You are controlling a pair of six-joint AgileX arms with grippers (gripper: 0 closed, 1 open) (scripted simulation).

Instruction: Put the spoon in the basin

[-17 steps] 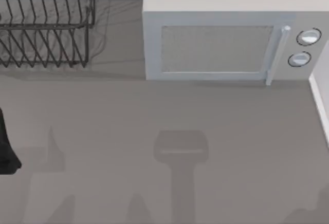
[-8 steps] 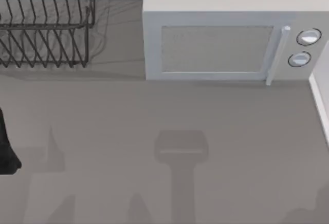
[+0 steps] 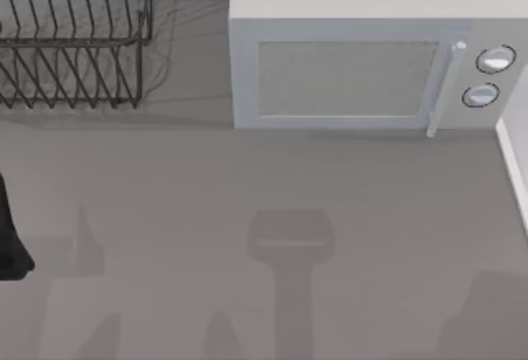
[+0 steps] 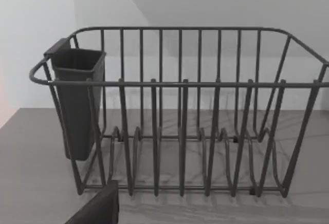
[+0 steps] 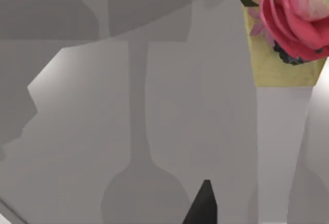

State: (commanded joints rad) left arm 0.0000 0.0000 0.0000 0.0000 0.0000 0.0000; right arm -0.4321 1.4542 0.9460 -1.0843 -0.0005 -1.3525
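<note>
The spoon and the basin are out of view. A black piece of my left arm point(image 3: 10, 236) sits at the table's left edge in the top view. In the left wrist view a dark tip of my left gripper point(image 4: 97, 208) points toward a wire dish rack point(image 4: 180, 111). A dark tip of my right gripper point(image 5: 203, 206) hangs over bare grey tabletop in the right wrist view, where arm shadows fall across the surface.
The wire dish rack point(image 3: 70, 38) stands at the back left, with a dark cutlery cup point(image 4: 77, 100) hung on one end. A white microwave point(image 3: 363, 54) fills the back right. Pink flowers in a yellow pot point(image 5: 288, 29) stand near my right gripper.
A broad shadow has spread in over the table's front right corner in the top view. The left arm and the objects have not moved.
</note>
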